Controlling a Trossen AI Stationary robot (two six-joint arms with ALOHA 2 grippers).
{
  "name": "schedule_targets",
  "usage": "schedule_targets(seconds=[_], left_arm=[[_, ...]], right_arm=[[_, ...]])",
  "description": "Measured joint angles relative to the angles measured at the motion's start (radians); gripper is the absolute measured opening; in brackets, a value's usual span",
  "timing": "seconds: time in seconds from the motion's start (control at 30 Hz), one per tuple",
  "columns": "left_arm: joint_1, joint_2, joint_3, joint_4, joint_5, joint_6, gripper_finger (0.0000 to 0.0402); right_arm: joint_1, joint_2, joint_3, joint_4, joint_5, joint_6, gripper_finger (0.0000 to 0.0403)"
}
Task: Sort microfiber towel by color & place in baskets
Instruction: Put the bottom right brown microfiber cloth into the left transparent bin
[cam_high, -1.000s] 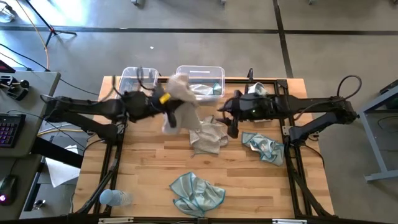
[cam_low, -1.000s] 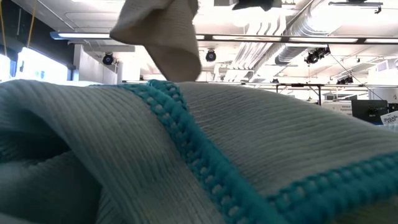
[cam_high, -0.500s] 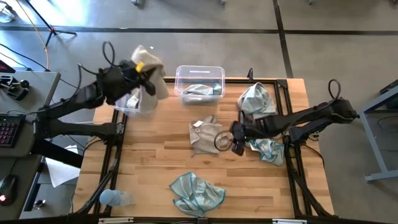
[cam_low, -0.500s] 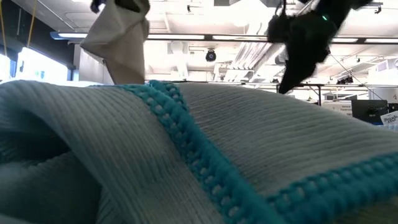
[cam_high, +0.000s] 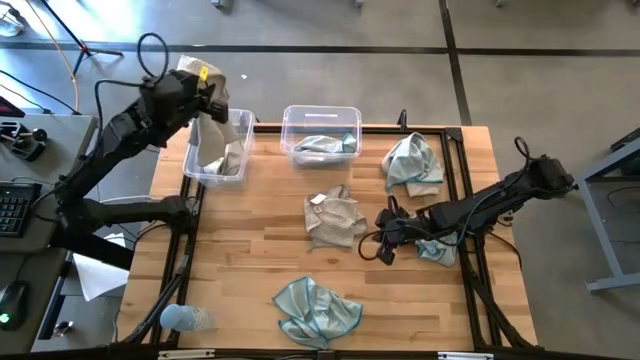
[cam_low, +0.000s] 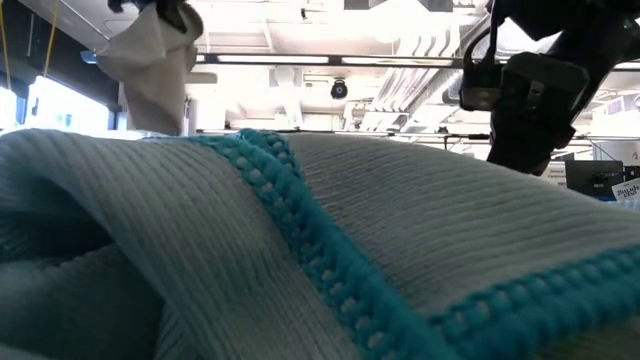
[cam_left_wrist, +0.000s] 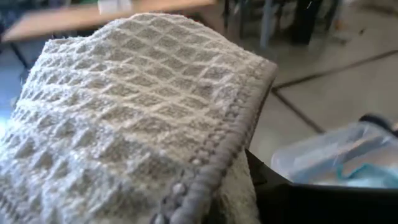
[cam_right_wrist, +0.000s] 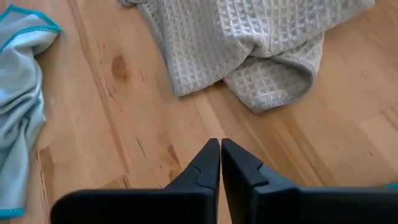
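Note:
My left gripper (cam_high: 203, 92) is raised over the far left corner, shut on a beige-grey microfiber towel (cam_high: 215, 130) that hangs into the left basket (cam_high: 192, 165). The right basket (cam_high: 320, 118) holds a teal towel (cam_high: 322, 145). Another beige-grey towel (cam_high: 333, 218) lies crumpled mid-table. Teal towels lie at far right (cam_high: 412, 160), right (cam_high: 437, 247) and near the front edge (cam_high: 315, 308). My right gripper (cam_right_wrist: 221, 155) is shut, holding nothing, low over bare wood just near-right of the mid-table beige-grey towel (cam_right_wrist: 249, 43). My left gripper holds the beige-grey towel by its bunched upper part (cam_left_wrist: 205, 155); the cloth drapes over the fingers and hides the place of contact. The towel hangs slack below the gripper, and its lower end (cam_high: 224, 158) reaches into the left basket.
A pale blue bottle-like thing (cam_high: 185, 318) lies at the near left corner. The front teal towel (cam_low: 300, 260) fills the low view, with my right arm (cam_low: 530, 90) behind it. Bare wood lies between the mid-table towel and the front one.
My left gripper has carried the beige-grey towel from mid-table up and toward the far left, so that it now hangs over the left basket. My right gripper has gone toward the near edge and down, and its fingers have shut on nothing.

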Motion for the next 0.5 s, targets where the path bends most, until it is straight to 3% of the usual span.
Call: schedule_targets(seconds=[0.23, 0.5], left_arm=[[0.018, 0.092, -0.082, -0.042, 0.035, -0.081, 0.0], [0.098, 0.203, -0.187, -0.066, 0.036, -0.152, 0.0]], right_arm=[[0.021, 0.0, 0.0, 0.009, 0.069, 0.0, 0.0002], [0.043, 0.0, 0.0, 0.009, 0.072, -0.002, 0.0001]])
